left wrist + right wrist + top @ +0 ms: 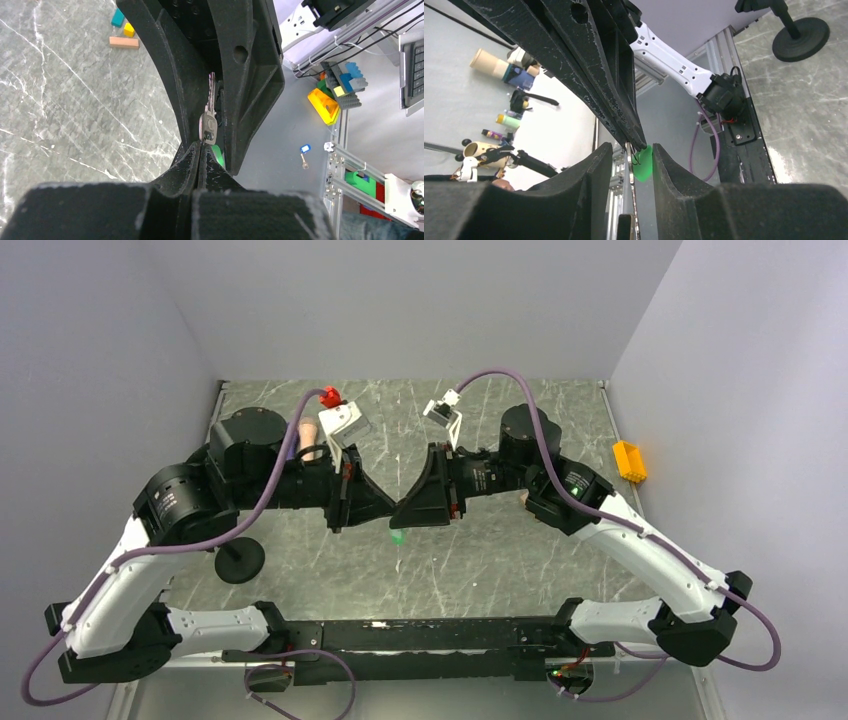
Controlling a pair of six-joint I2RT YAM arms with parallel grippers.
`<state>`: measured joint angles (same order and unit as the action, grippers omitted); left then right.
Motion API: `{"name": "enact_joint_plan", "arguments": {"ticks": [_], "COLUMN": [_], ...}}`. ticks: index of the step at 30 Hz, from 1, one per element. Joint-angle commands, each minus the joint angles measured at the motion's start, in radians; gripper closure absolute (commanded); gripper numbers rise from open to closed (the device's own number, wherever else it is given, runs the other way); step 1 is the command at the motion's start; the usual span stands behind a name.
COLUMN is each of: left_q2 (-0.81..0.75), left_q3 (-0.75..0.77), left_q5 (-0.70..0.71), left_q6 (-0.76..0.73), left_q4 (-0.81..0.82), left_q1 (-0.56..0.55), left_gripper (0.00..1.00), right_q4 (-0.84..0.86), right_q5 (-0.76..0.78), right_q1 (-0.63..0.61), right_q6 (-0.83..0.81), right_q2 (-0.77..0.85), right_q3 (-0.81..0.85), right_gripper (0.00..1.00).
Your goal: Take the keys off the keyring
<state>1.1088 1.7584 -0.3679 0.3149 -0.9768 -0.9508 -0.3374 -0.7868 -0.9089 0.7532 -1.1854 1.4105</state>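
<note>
My two grippers meet tip to tip above the middle of the table. My left gripper is shut on the keyring, a thin wire loop at its tips. A silver key hangs from the loop and shows edge-on in the right wrist view. The green tag hangs beside it. My right gripper is open, its fingers on either side of the key and tag. The tag touches its right finger.
A black round stand base sits near the left arm. A yellow bin lies at the right edge. Small coloured blocks lie under the right arm on the marble table. A blue-tagged key lies off the table.
</note>
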Motion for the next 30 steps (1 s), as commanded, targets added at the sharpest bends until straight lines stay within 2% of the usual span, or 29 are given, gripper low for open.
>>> {"name": "enact_joint_plan", "arguments": {"ticks": [1,3,7,10,23,28,30], "left_q2": [-0.019,-0.026,-0.038,-0.045,-0.051,-0.045,-0.039], "left_q3": [0.044,0.043,0.046,0.051,0.043,0.042,0.043], "left_q5": [0.021,0.024,0.021,0.018,-0.004,-0.009,-0.012], "left_q6": [0.042,0.045,0.049,0.055,0.075,0.075,0.074], "left_q4": [0.024,0.023,0.024,0.028,0.056,0.06,0.059], "left_q1": [-0.004,-0.003,-0.003,-0.003,-0.003,-0.004,-0.003], "left_gripper": [1.0,1.0,1.0,1.0,1.0,1.0,1.0], "right_q4": [0.152,0.191,0.248,0.327,0.238,0.193,0.192], "right_q5": [-0.039,-0.047,-0.046,-0.054,-0.068,-0.066,-0.063], "right_q1": [-0.004,-0.003,0.018,0.067,0.096,0.094,0.094], "right_q6": [0.066,0.082,0.108,0.164,0.126,0.101,0.1], "right_q2": [0.043,0.054,0.08,0.11,0.072,0.06,0.059], "right_q3": [-0.011,-0.022,-0.044,-0.081,-0.032,-0.011,-0.008], "right_gripper": [0.6,0.57,0.39,0.35,0.45,0.59,0.61]}}
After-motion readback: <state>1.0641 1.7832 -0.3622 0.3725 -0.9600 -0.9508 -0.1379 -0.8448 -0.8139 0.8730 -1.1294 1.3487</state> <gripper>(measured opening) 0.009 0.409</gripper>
